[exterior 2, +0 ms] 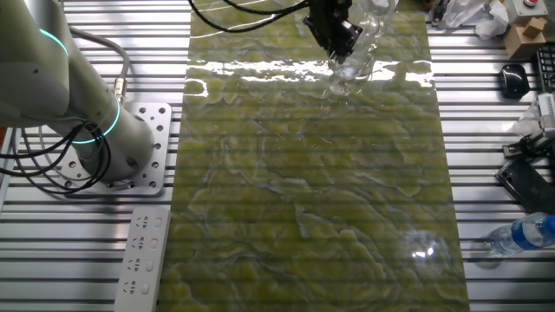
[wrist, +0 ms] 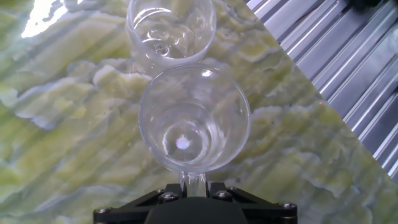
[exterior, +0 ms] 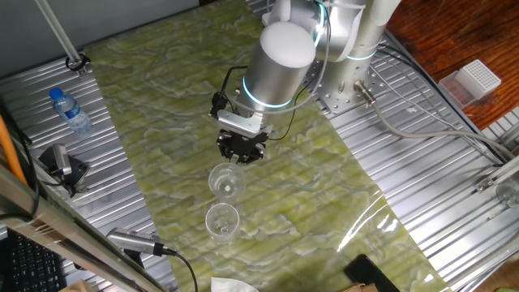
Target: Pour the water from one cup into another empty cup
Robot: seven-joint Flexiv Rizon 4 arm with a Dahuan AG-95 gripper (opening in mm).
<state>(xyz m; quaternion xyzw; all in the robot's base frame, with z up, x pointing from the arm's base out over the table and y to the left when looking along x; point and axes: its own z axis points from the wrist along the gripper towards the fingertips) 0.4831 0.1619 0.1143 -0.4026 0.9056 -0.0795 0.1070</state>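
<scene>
The glass in my gripper is clear, with a round bowl and a short stem, and in the hand view I look straight down into its open mouth. A pale glint sits at the bottom of the bowl, but I cannot tell whether that is water (it is all glare on clear glass). My fingers are closed on the near side of the glass, so the glass juts out directly ahead of my fingertips. It hangs above the green marbled mat, tilted towards the second glass. That one stands upright on the mat just beyond the rim of mine, near the mat's edge. A small blue-capped bottle stands well apart on the metal table.
</scene>
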